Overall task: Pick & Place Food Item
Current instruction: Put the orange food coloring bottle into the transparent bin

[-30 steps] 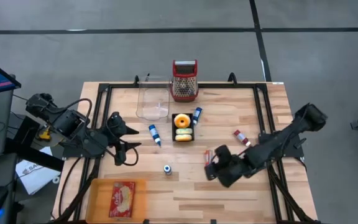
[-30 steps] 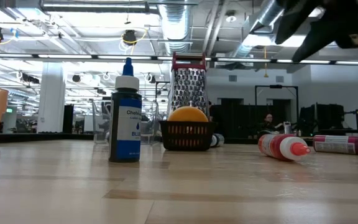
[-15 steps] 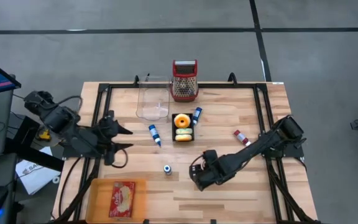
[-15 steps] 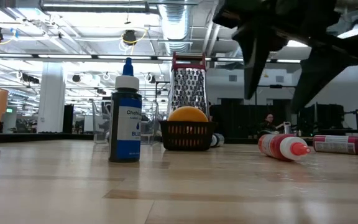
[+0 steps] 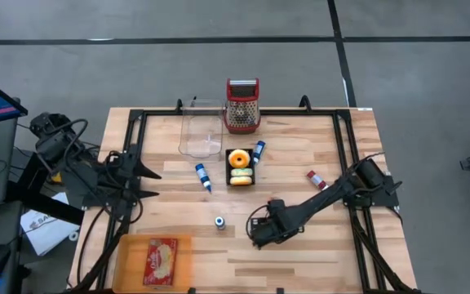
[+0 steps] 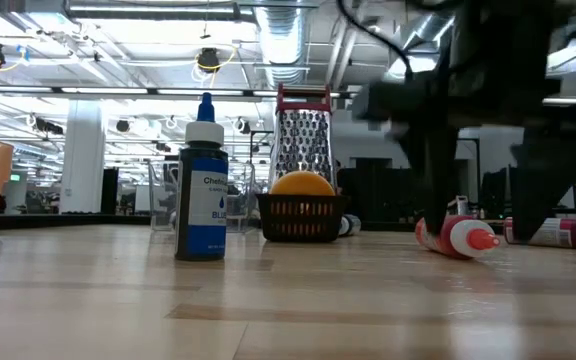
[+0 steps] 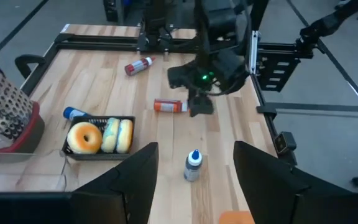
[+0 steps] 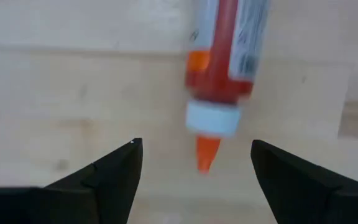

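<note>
Right wrist view is showing the right end effector pointing down over a red bottle with an orange tip, lying flat on the desk; its fingers are spread wide, holding nothing. High view is placing this end effector near the desk's middle, over that bottle. Left end effector is waiting at the desk's left edge, fingers parted, empty (looking across toward the doughnut basket).

Step in hand, as judged: approach for pick. The bottle's tip is sitting between the fingers, the body beyond them. Next move is calling for shifting toward the body, lowering, then closing across it.
</note>
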